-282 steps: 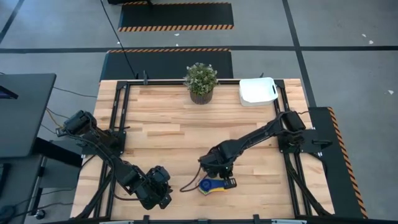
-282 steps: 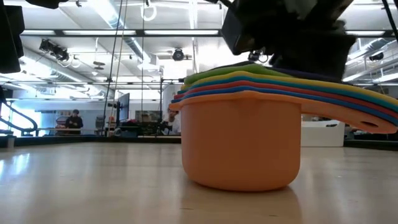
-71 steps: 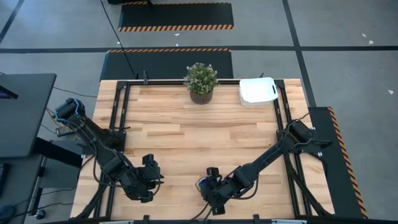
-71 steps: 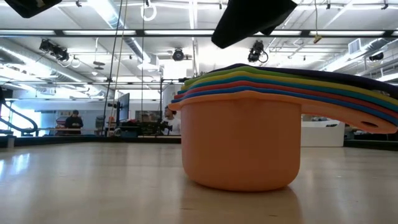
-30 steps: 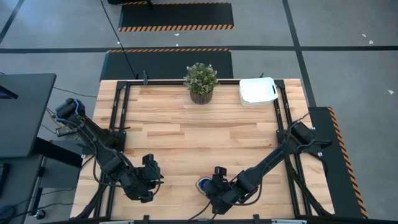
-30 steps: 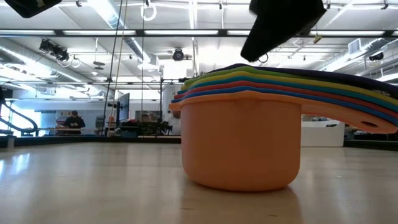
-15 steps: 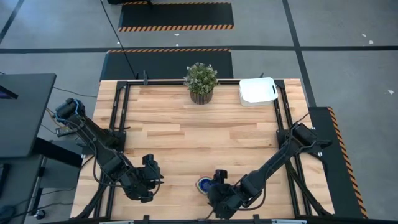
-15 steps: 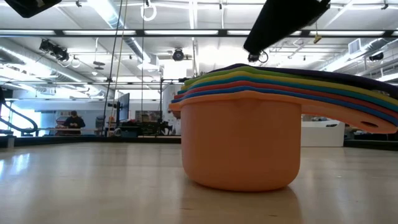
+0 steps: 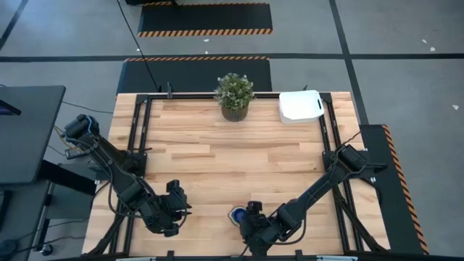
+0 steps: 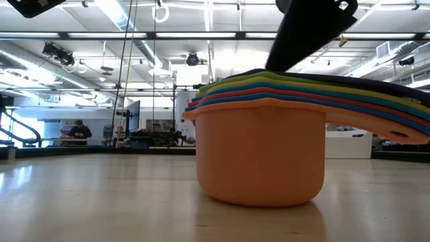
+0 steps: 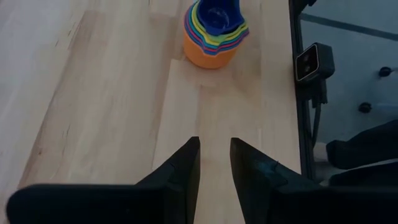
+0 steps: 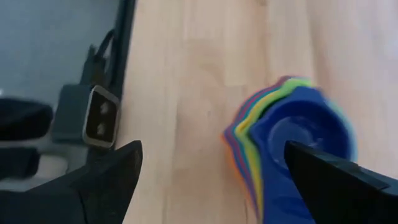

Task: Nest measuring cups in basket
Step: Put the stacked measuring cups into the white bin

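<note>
Right pincer [image 9: 250,226] hung at the near edge of the tabletop [image 9: 217,159] in the high view, just on the near-right side of the nested measuring cups [image 9: 238,214], much closer to them than the left pincer [image 9: 172,210], which waited toward the near left corner. The basket [image 9: 300,106] stood at the far right corner, well apart from the stack, with nothing seen in it, so the cups had to travel far and to the right.

In the low view the stack [image 10: 259,151] sat on the wood, orange cup at the bottom, handles pointing to the right of that picture.

In the left wrist view the left pincer [image 11: 214,171] stood narrowly parted and empty.

In the right wrist view the right pincer [image 12: 208,171] stood wide and empty, the blue top cup [image 12: 301,134] partly behind its right-hand finger.

Compared with one second earlier, the right pincer had shifted slightly toward the near edge and opened wider; the stack had not moved.
</note>
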### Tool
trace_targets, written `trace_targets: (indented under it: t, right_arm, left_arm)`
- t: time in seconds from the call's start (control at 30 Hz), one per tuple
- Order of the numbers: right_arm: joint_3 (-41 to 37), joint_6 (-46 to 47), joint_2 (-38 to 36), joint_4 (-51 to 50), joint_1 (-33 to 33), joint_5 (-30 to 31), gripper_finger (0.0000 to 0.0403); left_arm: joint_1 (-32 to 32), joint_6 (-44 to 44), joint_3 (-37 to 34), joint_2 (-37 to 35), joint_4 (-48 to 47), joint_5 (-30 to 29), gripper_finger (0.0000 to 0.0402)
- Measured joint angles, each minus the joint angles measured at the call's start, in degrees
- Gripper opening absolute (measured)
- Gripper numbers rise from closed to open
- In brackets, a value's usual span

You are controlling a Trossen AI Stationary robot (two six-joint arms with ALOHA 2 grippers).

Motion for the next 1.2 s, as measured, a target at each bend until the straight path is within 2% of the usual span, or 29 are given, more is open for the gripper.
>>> trace_targets:
  t: [0.1,0.23,0.4,0.63,0.87,1.2]
  right_arm:
    - [0.0,-0.5,0.0,-0.4,-0.2,-2.7,0.0398]
    - [0.0,-1.7,0.0,-1.2,-0.8,-1.2,0.0399]
    - [0.0,-2.5,0.0,-1.3,-2.0,-2.6,0.0398]
    - [-4.0,-3.2,0.0,3.9,-2.5,-3.9,0.0399]
    - [-4.3,-7.2,0.0,2.3,-2.5,-4.6,0.0399]
    - [-4.3,-19.0,0.0,0.9,-3.0,-7.6,0.0399]
  left_arm:
    - [0.0,0.0,0.0,0.0,0.4,0.0,0.0096]
    - [0.0,0.0,0.0,0.0,1.6,0.0,0.0096]
    - [0.0,0.0,0.0,0.0,2.4,0.0,0.0096]
    - [0.0,0.0,0.0,0.0,2.6,0.0,0.0096]
    - [0.0,0.0,0.0,0.0,2.6,0.0,0.0096]
    - [0.0,0.0,0.0,0.0,2.7,0.0,0.0096]
